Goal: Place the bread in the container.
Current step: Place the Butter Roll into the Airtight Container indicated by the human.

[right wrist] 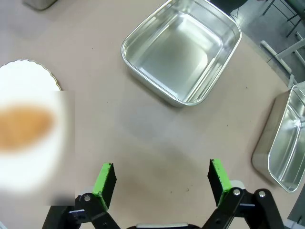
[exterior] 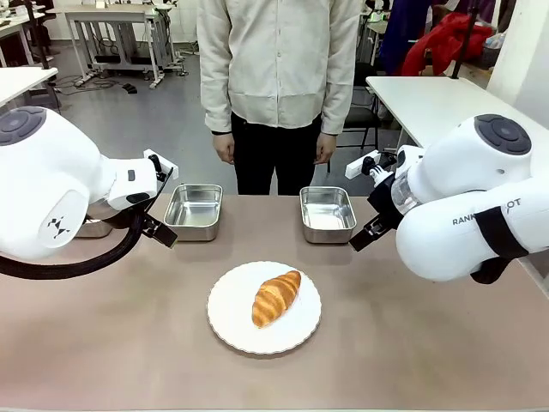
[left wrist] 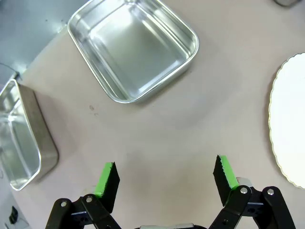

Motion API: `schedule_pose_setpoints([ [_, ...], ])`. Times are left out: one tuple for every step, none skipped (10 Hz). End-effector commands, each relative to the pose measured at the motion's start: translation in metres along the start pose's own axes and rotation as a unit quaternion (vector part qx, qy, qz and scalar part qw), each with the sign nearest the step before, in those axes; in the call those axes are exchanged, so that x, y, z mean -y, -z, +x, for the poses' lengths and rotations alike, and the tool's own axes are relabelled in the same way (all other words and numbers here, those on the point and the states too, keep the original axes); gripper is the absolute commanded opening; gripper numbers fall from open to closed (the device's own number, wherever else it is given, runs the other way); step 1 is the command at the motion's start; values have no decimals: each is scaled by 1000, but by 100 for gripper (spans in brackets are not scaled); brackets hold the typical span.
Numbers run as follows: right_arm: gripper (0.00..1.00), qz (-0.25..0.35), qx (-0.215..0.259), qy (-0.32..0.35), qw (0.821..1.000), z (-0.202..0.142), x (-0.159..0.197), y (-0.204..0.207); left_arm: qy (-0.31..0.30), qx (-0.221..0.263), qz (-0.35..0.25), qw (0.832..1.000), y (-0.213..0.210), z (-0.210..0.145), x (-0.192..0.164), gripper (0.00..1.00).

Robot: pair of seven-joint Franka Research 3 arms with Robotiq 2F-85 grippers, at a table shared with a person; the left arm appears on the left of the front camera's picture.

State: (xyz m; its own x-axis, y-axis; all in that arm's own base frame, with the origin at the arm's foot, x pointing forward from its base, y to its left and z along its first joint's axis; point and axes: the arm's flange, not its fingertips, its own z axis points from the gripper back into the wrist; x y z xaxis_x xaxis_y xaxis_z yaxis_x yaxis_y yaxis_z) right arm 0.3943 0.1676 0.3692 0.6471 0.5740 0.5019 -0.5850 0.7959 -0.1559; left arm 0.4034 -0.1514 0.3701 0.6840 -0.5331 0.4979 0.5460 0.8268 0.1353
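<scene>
Tan tabletop, bare steel containers, bread on plate

bread: golden-brown ridged croissant, whole, tapered ends, lying diagonally on round white scalloped plate | container: shiny rectangular stainless-steel pan, upright, empty, beyond the croissant to the right; identical second pan to the left

text: "RANK" and "OT", partly cut off | on: right arm white casing | print: dark letters

Bread is golden-brown with stripes, plate white, container silver, table seemingly pinkish-tan
</scene>
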Motion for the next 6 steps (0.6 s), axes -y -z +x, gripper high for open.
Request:
schedule_pose_setpoints([
  [100, 0, 1, 0, 1000, 0, 0, -1, 0, 0, 0, 1000, 0, 0, 0, 100],
  [100, 0, 1, 0, 1000, 0, 0, -1, 0, 0, 0, 1000, 0, 0, 0, 100],
  [100, 0, 0, 0, 1000, 0, 0, 0, 0, 0, 0, 1000, 0, 0, 0, 100],
  [100, 3, 23, 8, 1000, 12, 15, -25, 5, 8, -45, 999, -15, 4, -19, 100],
  [100, 7, 37, 14, 999, 20, 32, -49, -2, 20, -44, 999, -35, 10, -41, 100],
  [100, -2, 52, 31, 998, 28, 54, -73, 2, 27, -58, 998, -60, 17, -66, 100],
])
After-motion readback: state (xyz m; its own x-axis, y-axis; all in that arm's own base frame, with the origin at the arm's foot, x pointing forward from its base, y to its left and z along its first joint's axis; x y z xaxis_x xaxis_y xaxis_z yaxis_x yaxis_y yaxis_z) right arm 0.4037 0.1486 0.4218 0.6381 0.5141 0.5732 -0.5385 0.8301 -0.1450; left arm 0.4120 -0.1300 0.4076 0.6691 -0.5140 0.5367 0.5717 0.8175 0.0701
